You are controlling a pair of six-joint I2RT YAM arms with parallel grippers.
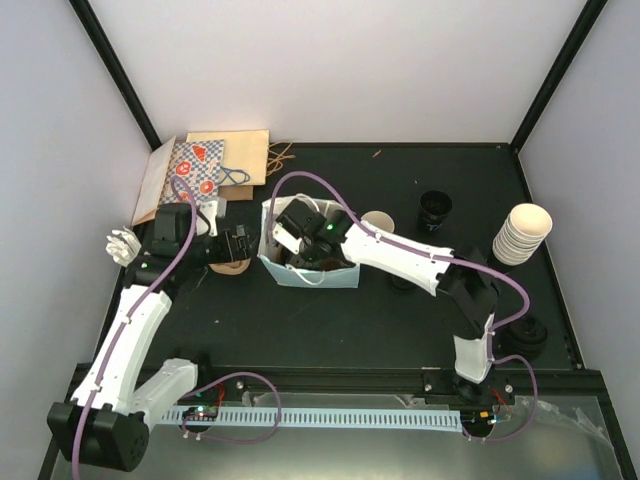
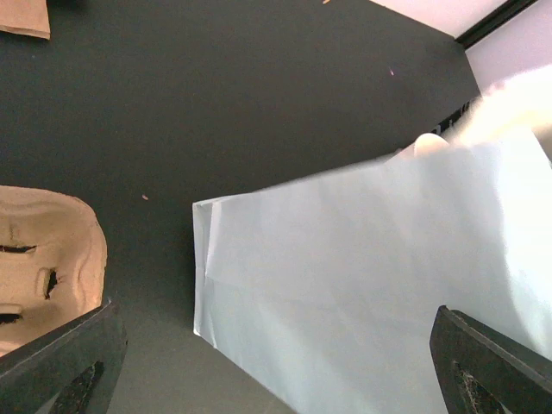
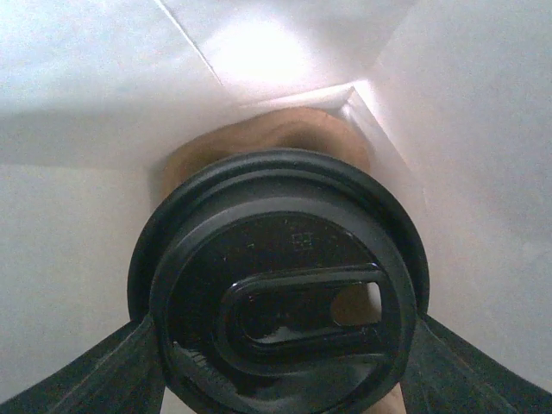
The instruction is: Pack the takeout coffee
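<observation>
The black round lid of a takeout coffee cup (image 3: 285,285) fills the right wrist view, and its paper body is hidden under the lid. My right gripper (image 3: 280,366) is shut on it, one dark finger (image 3: 86,379) at each side. Cup and gripper sit low inside the light blue paper bag (image 1: 335,277), whose pale walls (image 3: 95,78) surround them, above something brown (image 3: 276,134) at the bag's bottom. In the top view my right gripper (image 1: 300,243) reaches into the bag's mouth. My left gripper (image 1: 240,246) stands open, just left of the bag's side (image 2: 362,285), holding nothing.
A brown cardboard cup carrier (image 1: 230,267) lies under the left gripper. An open cup (image 1: 378,222) stands right of the bag. Black lids (image 1: 435,207) and a stack of paper cups (image 1: 522,235) are at the right. Flat paper bags (image 1: 210,165) lie back left.
</observation>
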